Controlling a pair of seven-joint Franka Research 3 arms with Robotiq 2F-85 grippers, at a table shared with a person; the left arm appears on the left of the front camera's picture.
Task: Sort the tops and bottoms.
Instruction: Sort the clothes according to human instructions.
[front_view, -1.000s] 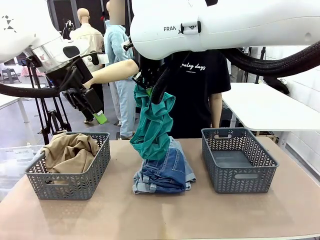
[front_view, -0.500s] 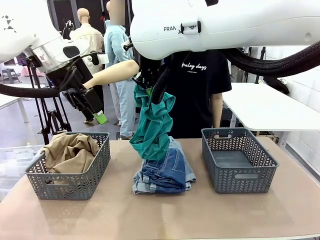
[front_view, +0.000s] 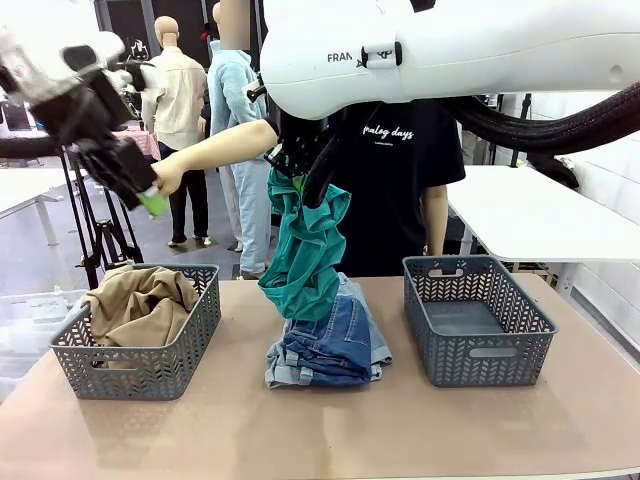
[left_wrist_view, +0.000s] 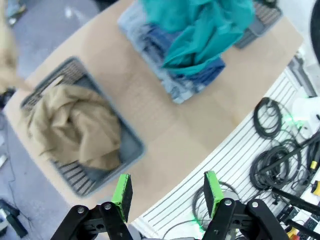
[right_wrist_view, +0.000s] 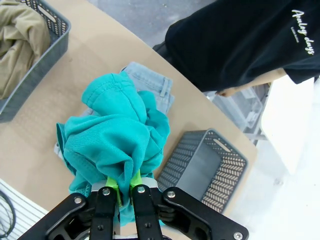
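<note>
Left gripper (left_wrist_view: 167, 186), jaws apart and empty, has swung up from the basket (front_view: 140, 372) holding the tan shirt (front_view: 140, 300); right gripper (right_wrist_view: 125, 187) stays clenched on the lifted teal-green shirt (front_view: 305, 250), likely the next top to be sorted.

Centre frame, the teal-green shirt (front_view: 305, 255) is soft, creased cloth; the denim shorts (front_view: 330, 350) beneath look faded and coarse. Left basket (front_view: 150, 365) and right basket (front_view: 480, 365) are matt grey perforated plastic, the desk (front_view: 320, 430) smooth matt brown, the upper arm shell (front_view: 480, 50) glossy white.
</note>
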